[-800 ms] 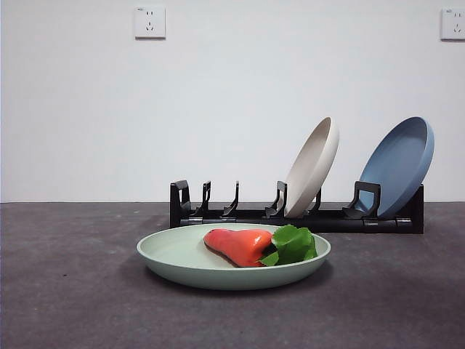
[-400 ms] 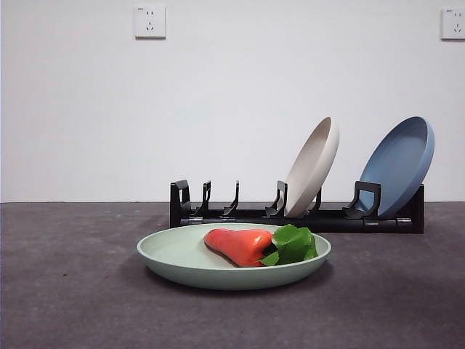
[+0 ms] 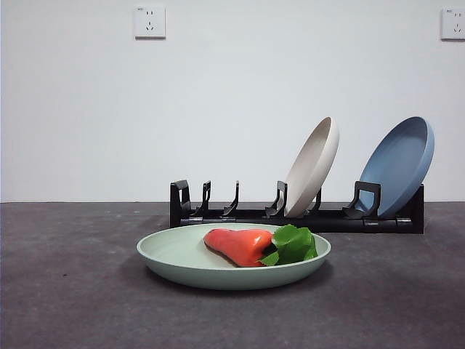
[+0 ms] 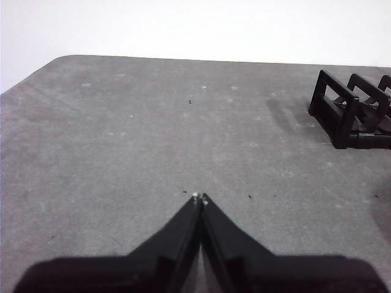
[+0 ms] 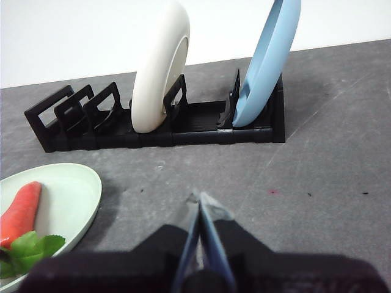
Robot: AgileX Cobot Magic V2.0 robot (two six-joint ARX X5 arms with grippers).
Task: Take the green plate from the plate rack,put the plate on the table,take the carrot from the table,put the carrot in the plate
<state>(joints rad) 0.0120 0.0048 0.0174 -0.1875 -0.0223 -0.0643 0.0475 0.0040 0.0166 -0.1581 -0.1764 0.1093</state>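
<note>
In front of the plate rack, toward the near edge of the surface, the green plate lies flat with the carrot resting inside it, leaves toward the rim. The carrot looks light, stiff and glossy, so I judge it slippery and best pinched across its thick middle. Both the left gripper and right gripper hang pressed together, holding nothing, apart from the plate.

Setting: plain test bench, probably a lab; bare white wall; two wall sockets (high up); dark grey table.
</note>
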